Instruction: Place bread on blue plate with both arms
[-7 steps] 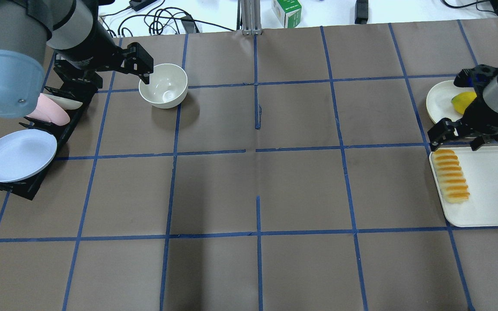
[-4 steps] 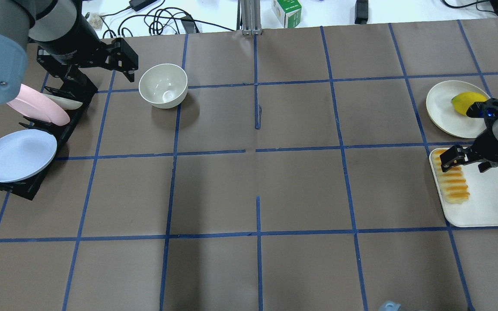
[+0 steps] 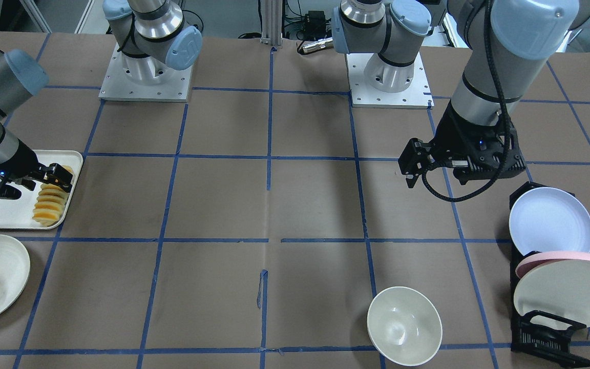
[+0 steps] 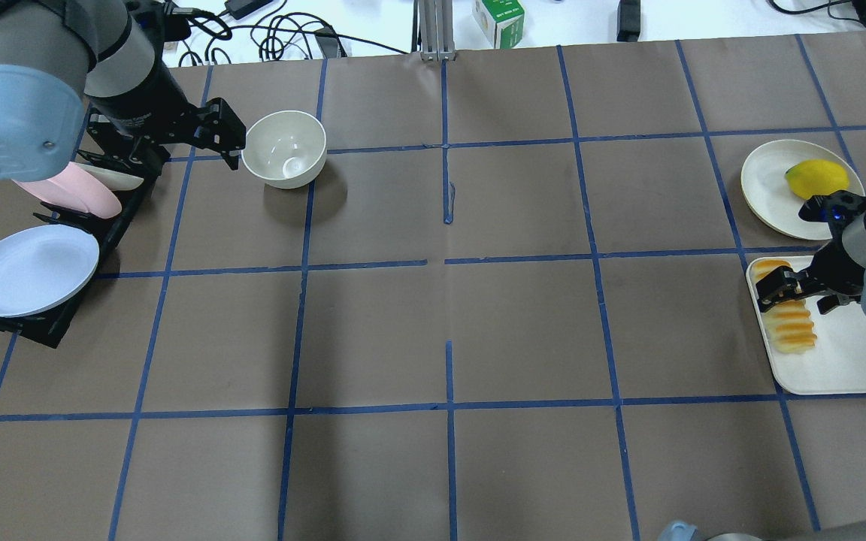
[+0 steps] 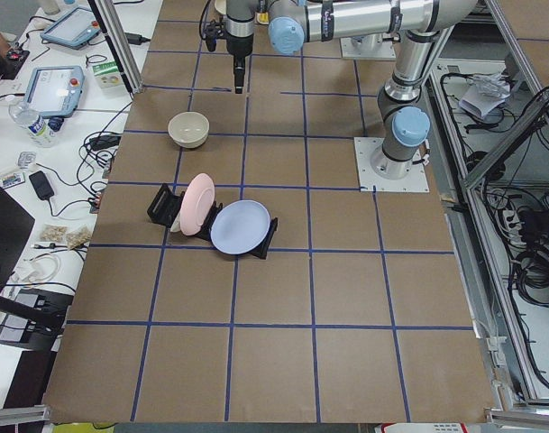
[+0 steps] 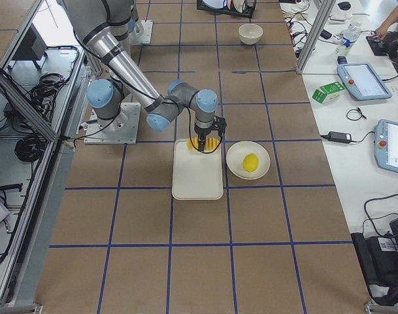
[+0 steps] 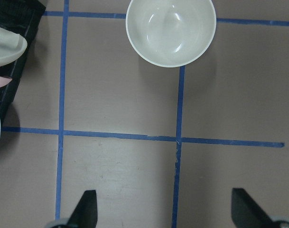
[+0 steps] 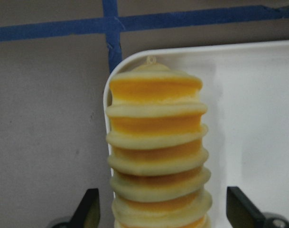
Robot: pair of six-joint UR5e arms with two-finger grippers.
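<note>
Your right gripper has its jaws spread wide and straddles the elongated toy bread of ridged orange-topped, cream-sided slices. In the right wrist view a black fingertip stands on either side of the loaf, each with a gap to it, so nothing is gripped. The bread lies flat on the white rectangular tray, along the tray edge that faces the middle of the table, with one end close to a tray corner. Just beyond the tray you have a round cream plate holding a small yellow-green fruit. Your left gripper is also wide apart and holds nothing; it hangs over bare brown table on the robot's side of the cream round bowl. The round pale-blue plate stands tilted in the black dish rack at the end nearest the robot, with a pink plate and a cream-white plate behind it. The blue plate and the bread are well apart, at opposite ends of the table.
</note>
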